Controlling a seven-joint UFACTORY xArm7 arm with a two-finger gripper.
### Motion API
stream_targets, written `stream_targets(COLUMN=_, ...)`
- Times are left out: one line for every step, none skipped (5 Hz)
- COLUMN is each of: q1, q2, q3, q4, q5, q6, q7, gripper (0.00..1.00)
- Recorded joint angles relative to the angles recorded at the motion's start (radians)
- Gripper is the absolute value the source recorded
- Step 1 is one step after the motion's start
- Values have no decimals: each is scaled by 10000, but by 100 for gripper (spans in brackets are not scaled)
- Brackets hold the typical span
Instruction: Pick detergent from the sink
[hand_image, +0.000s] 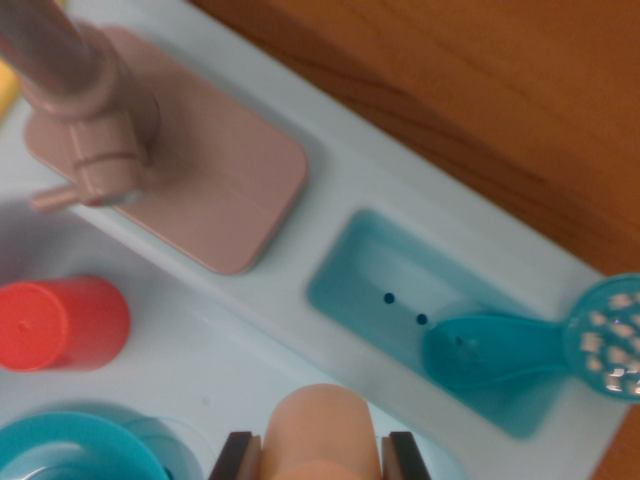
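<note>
The detergent (322, 425) is a peach-coloured rounded bottle at the bottom middle of the wrist view. My gripper (322, 458) is shut on it: the dark fingers (236, 456) press against its two sides. The bottle appears lifted above the pale blue sink (230, 350), whose basin floor spreads out below and to the left. The bottle's lower part is cut off by the frame edge.
A pink faucet (85, 110) on a pink base plate (225, 185) stands at upper left. In the basin lie a red cup (60, 325) and a teal plate (75, 450). A teal recess (370, 275) at right holds a teal scrubber (520, 345). Wooden tabletop (480, 90) lies beyond.
</note>
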Motion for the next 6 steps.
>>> stream_targets(q1=0, q2=0, q3=0, q4=0, q5=0, q6=0, q7=0, gripper=100)
stream_targets(q1=3, q2=-152, q3=-5, q4=318, q5=-41, q6=468, q7=40, gripper=100)
stream_targets(q1=3, q2=-152, q3=-5, q4=318, q5=-41, q6=468, q7=40, gripper=100)
stream_targets(q1=6, q2=-309, q3=-10, q4=647, q5=-84, q6=952, q7=80, gripper=100)
stream_targets(q1=6, q2=-309, q3=-10, q4=647, q5=-84, q6=952, q7=80, gripper=100)
stream_targets(q1=9, q2=-462, q3=-15, q4=966, q5=-126, q6=1422, q7=120, gripper=100)
